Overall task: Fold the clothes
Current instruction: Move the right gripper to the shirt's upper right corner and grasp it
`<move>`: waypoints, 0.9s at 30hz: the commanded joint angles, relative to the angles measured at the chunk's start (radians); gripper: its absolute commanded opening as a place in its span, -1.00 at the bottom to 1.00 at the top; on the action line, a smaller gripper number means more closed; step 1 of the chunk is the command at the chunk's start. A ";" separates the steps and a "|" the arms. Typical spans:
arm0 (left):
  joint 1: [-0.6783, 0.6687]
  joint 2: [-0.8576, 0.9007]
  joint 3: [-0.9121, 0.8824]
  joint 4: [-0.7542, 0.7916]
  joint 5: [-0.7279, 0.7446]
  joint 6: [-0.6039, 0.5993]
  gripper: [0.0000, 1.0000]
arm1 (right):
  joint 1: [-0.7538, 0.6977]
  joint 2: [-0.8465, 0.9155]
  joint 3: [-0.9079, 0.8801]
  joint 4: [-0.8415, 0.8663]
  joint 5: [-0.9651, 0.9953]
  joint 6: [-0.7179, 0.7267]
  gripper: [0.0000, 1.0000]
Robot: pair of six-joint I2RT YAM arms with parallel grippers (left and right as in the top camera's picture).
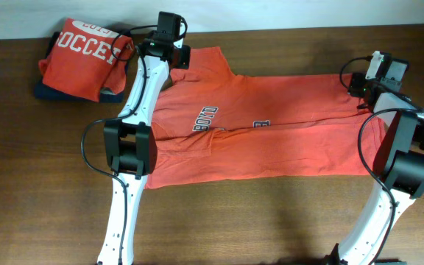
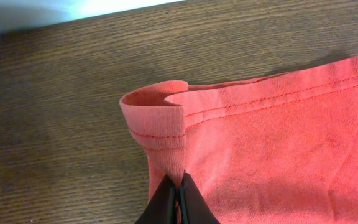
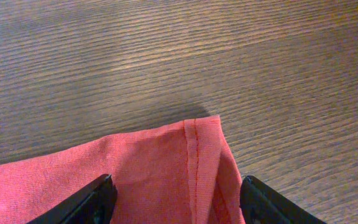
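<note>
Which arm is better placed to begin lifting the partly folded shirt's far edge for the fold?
Left. The left gripper is shut on the partly folded T-shirt just behind a stitched hem. The right gripper stands open with the shirt's corner lying ungripped between its fingers, so it would likely have to close first.

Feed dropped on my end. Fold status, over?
Left gripper shut on T-shirt sleeve. Right gripper open, straddling hem corner. T-shirt partly folded on table. Folded SOCCER shirt lies aside.
</note>
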 commanded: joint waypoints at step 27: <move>0.006 0.007 0.019 -0.017 -0.007 -0.002 -0.91 | -0.029 0.096 0.018 0.051 -0.035 0.114 0.15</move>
